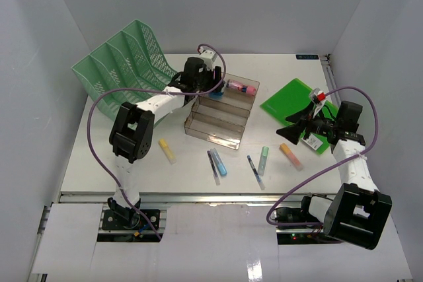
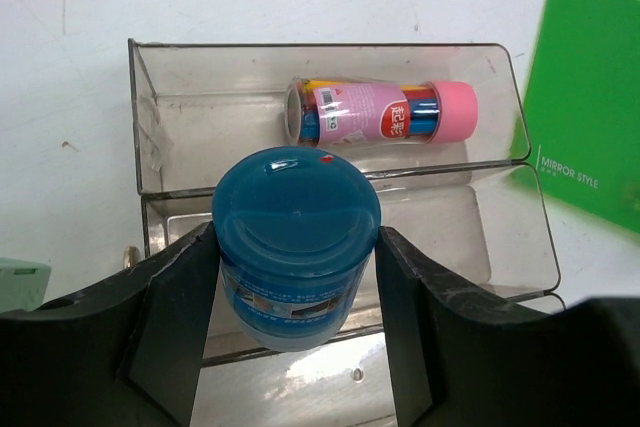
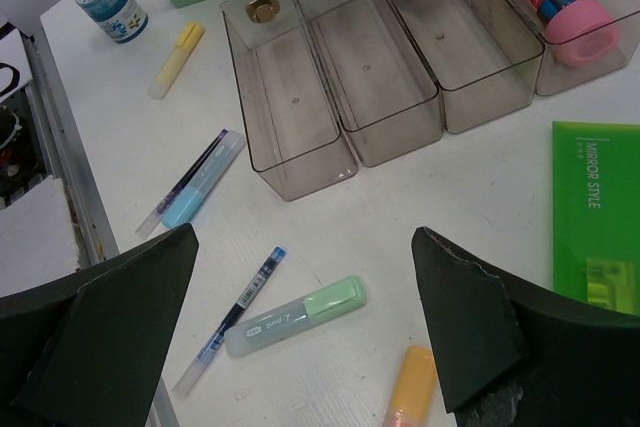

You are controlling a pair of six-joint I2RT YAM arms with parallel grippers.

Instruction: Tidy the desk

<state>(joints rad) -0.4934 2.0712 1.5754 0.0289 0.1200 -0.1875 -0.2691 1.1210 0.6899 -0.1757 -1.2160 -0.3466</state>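
The left gripper was clamped on a blue-lidded jar, one finger pressed against each side, and held it over the smoky tiered tray at the compartment just in front of the rearmost one. In that rearmost compartment a pink-capped tube of coloured pens lay on its side. Whether the jar's base had reached the compartment floor could not be told. The main risk looked to be the release. The jar seemed nearly as wide as the compartment is deep, so letting go while it sat over a dividing wall would likely leave it tilted or let it topple towards the tube. The fingers might also catch a wall as they spread and drag the light tray across the white desk, which lay under everything, its bare surface spreading out around the tray. The right gripper hung with its jaws wide apart and empty, in front of the tray and to its right. Below it were a mint highlighter, a thin blue-tipped pen and an orange highlighter — all round-bodied things that a careless descent could nudge and send rolling. Both arms were near the tray, so a reach from the right could probably crowd the left.
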